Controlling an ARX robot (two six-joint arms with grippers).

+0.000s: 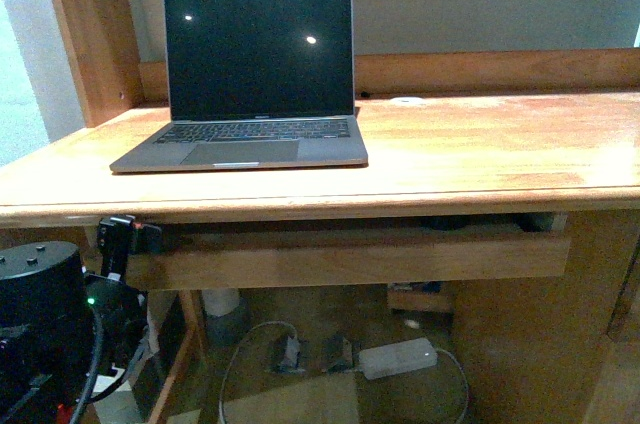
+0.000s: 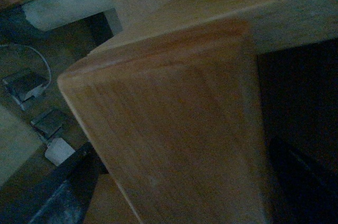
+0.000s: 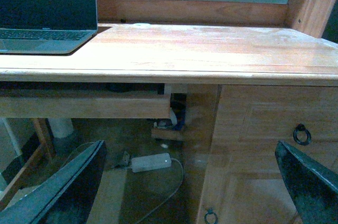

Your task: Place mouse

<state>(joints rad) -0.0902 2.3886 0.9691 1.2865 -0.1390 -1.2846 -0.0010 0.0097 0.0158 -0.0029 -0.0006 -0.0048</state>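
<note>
In the front view the left tool (image 1: 128,234) sits at the left end of the pull-out tray (image 1: 350,256) under the pale varnished wooden desk (image 1: 480,154), below the grey laptop (image 1: 250,74). Well along the tray from that tool, a small dark hump (image 1: 455,223) in the shadowed gap is probably the mouse, though it is too dim to be sure.

The left wrist view shows the tray's smooth, round-edged board filling the space between the tool's dark fingers (image 2: 58,197). They are spread wide, and contact cannot be judged.

In the right wrist view the right tool (image 3: 185,203) gapes fully and holds nothing. The same dark shape lies ahead of it in the tray.

The mouse should be light, stiff and matte. Its dome would likely shed a high pinch, so its low flanks look the better place to take hold.
</note>
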